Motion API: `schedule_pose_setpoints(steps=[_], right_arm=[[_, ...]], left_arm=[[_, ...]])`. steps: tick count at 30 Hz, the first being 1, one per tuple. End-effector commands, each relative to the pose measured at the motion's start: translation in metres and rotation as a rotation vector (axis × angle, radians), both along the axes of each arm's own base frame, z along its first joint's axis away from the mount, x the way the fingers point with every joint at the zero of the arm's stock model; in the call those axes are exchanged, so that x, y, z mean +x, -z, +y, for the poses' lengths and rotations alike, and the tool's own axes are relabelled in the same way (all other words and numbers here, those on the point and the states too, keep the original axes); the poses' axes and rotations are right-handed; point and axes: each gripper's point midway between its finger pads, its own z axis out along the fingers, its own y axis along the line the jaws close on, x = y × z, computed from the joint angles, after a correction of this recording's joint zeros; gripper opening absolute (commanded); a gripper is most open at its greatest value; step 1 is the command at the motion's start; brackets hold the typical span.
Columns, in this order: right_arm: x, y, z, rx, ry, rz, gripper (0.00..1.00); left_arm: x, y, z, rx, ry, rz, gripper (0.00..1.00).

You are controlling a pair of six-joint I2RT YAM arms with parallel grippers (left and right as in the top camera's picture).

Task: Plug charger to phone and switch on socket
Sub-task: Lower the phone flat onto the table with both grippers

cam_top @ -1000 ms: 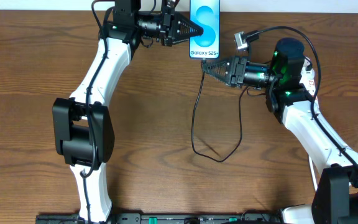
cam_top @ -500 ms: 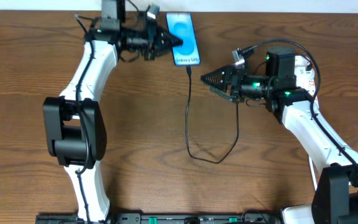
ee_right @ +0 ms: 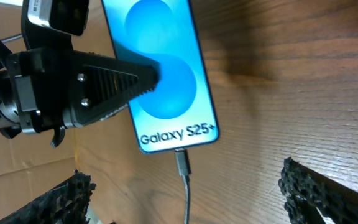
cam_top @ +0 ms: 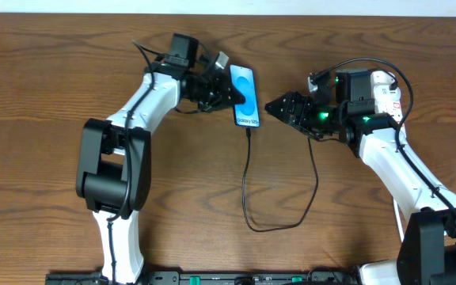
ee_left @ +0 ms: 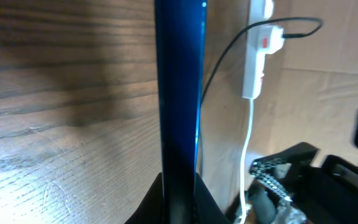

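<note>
Now, left gripper (cam_top: 238,96): you have it clamped on the phone (cam_top: 248,112).
right gripper (cam_top: 271,109): wide apart, empty, right of phone.
charger (cam_top: 245,174): plugged into phone's near end.

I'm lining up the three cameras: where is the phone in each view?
Overhead: phone upper centre, screen up.
Left wrist: phone edge-on, a dark blue vertical band at centre.
Right wrist: phone upper centre, screen facing the camera.
Shared landmark: the charger running from its bottom edge.
</note>
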Motion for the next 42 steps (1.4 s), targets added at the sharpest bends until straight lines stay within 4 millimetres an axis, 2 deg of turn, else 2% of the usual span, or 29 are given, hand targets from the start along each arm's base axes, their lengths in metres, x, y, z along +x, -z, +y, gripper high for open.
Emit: schedule_pose_setpoints(steps=[1, 8, 11, 16, 22, 25, 31, 37, 42], right_arm=[[0.001, 0.002, -0.003, -0.025, -0.010, -0.024, 0.95], [-0.002, 0.004, -0.003, -0.029, -0.013, -0.009, 0.95], [-0.002, 0.004, -0.003, -0.030, -0.014, -0.009, 0.95], [-0.002, 0.004, -0.003, -0.030, -0.016, -0.011, 0.97], [-0.002, 0.004, -0.003, -0.031, -0.016, -0.011, 0.98], [-0.002, 0.004, -0.003, -0.031, -0.016, -0.011, 0.98], [-0.001, 0.005, -0.004, -0.037, -0.010, -0.013, 0.99], [-0.001, 0.005, -0.004, -0.037, -0.011, -0.012, 0.99], [-0.001, 0.005, -0.004, -0.038, -0.013, -0.014, 0.99]], left_arm=[[-0.005, 0.000, -0.011, 0.020, 0.043, -0.048, 0.07], [-0.013, 0.024, -0.020, 0.015, 0.072, 0.015, 0.07], [-0.020, 0.025, -0.026, -0.045, 0.122, 0.019, 0.08], [-0.021, 0.035, -0.026, -0.043, 0.138, 0.018, 0.08], [-0.026, 0.067, -0.025, -0.022, 0.142, 0.077, 0.07], [-0.028, 0.075, -0.025, -0.020, 0.142, 0.097, 0.07], [-0.027, 0.078, -0.025, -0.014, 0.141, 0.095, 0.08], [-0.023, 0.087, -0.019, 0.048, 0.122, 0.078, 0.16], [-0.020, 0.093, -0.015, 0.090, 0.108, 0.072, 0.17]])
